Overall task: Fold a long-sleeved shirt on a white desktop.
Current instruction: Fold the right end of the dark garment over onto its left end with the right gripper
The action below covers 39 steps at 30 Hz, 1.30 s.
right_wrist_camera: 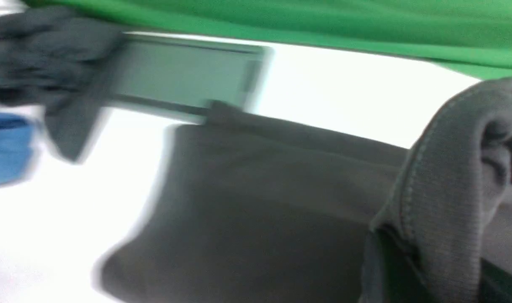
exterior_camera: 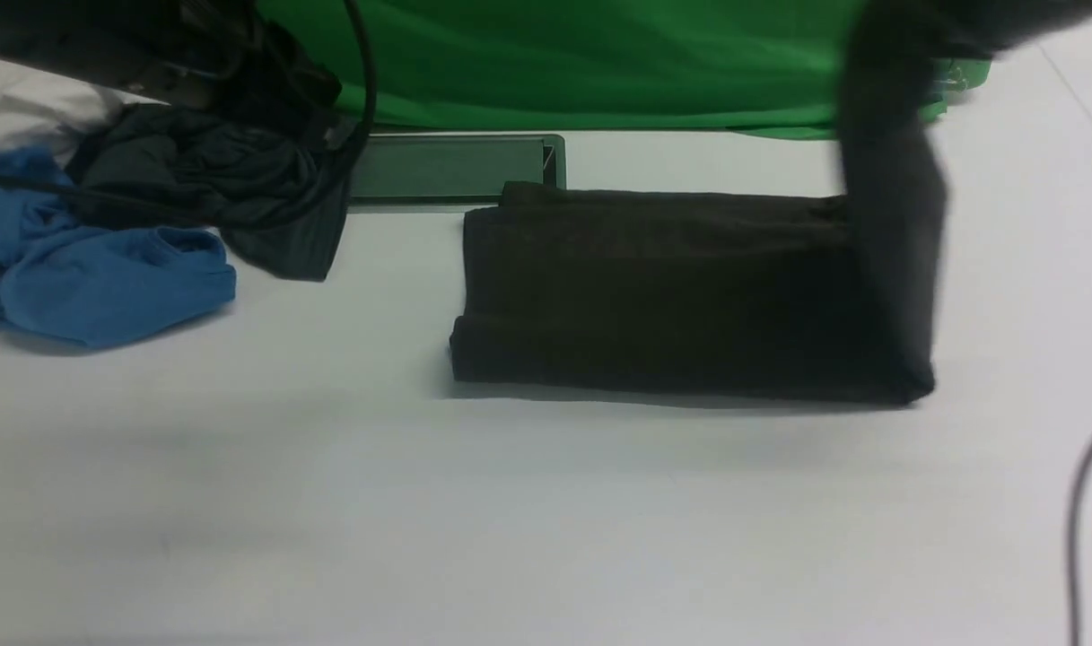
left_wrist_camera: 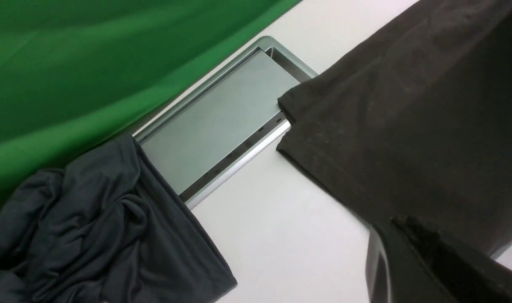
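The right gripper (right_wrist_camera: 432,269) is clamped on the shirt (exterior_camera: 671,287), drawing a gathered fold of its right end up off the desktop (exterior_camera: 546,511); its fingertips are partly hidden by the cloth. The left gripper (left_wrist_camera: 407,227) is closed, with no cloth seen between its fingers. The rest of the shirt lies folded into a wide strip across the desktop, its left end spread near the tray (exterior_camera: 451,168). Left of the shirt, apart from it, are a crumpled charcoal garment (exterior_camera: 205,170), a blue garment (exterior_camera: 119,283) and a white cloth (exterior_camera: 34,103). Beyond the tray hangs a green cloth (exterior_camera: 599,67).
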{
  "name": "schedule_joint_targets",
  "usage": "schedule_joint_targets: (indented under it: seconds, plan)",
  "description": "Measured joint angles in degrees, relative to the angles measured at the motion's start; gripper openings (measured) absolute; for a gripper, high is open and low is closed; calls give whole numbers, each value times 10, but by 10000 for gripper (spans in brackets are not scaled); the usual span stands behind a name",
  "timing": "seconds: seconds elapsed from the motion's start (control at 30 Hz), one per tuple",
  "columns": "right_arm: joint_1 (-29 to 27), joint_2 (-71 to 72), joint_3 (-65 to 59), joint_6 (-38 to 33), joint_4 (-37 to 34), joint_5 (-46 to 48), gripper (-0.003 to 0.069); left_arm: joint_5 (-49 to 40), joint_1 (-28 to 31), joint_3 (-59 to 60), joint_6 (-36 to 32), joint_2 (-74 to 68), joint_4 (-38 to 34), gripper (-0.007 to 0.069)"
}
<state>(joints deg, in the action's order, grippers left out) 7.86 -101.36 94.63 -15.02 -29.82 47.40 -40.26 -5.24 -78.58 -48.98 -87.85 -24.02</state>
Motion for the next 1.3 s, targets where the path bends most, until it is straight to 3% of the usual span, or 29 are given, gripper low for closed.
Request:
schedule_joint_targets:
  seconds: [0.17, 0.43, 0.8, 0.87, 1.03, 1.07, 1.1, 1.13, 1.27, 1.3]
  plan:
    - [70, -74, 66, -4, -25, 0, 94, 0, 0, 0, -2, 0, -19, 19]
    - [135, -196, 184, -4, -31, 51, 94, -1, 0, 0, -2, 0, -24, 19]
    - [162, -255, 233, 9, -53, 66, 108, -1, 0, 0, -2, 0, -26, 19]
    - [167, -256, 233, 15, -55, 61, 130, -1, 0, 0, -2, 0, -27, 19]
    - [180, -259, 235, 49, -72, 51, 381, 0, 0, 0, -2, 0, -28, 19]
    - [181, -259, 235, 49, -72, 51, 391, 0, 0, 0, -2, 0, -28, 19]
    - [180, -257, 241, 54, -73, 56, 467, 0, 0, 0, -2, 0, -28, 19]
    - [179, -255, 246, 55, -73, 62, 494, 0, 0, 0, -2, 0, -28, 19]
    - [168, -240, 271, 56, -69, 100, 518, 0, 0, 0, -6, 0, -39, 19]
    - [158, -223, 285, 55, -49, 127, 472, 0, 0, 0, -16, 0, -55, 19]
